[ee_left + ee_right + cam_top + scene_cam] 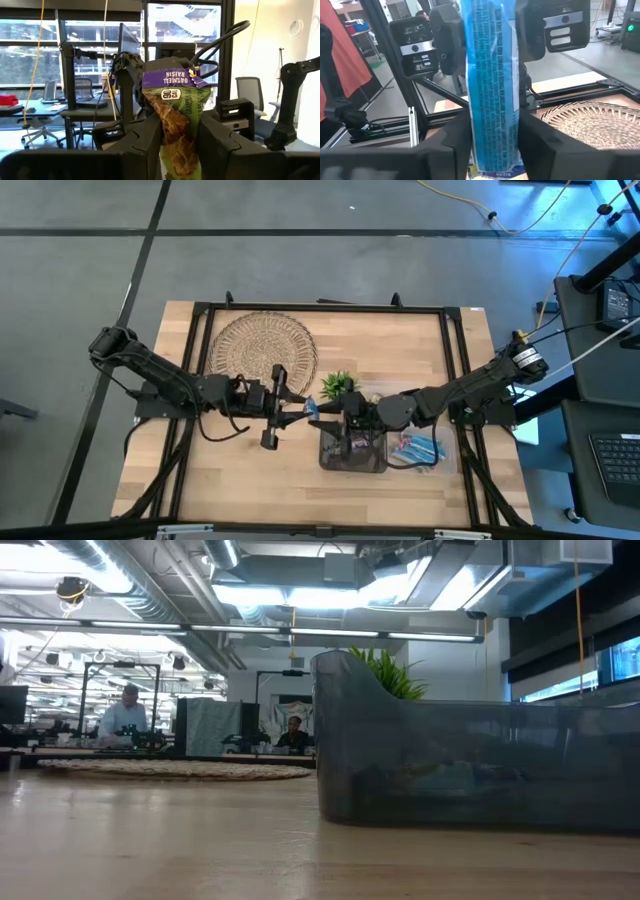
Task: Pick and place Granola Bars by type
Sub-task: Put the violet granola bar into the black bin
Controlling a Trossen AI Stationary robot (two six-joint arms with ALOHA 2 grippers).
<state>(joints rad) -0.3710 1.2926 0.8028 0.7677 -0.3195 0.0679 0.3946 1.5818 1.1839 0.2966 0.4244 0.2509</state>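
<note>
Wooden table [300,470]: the right tool closes on the left tool's bar near the dark bin [352,452] holding more bars.

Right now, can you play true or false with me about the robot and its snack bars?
1. The left gripper holds a green bar marked oatmeal raisin. True.
2. The right gripper is wide open. False: it is closing on the left gripper's bar.
3. The woven mat has bars piled on it. False: from above, no bars show on the mat.
4. A small green plant stands by the dark bin. True.
5. Both grippers meet near the middle of the table. True.
6. The table is made of glass. False: it is light wood.
</note>
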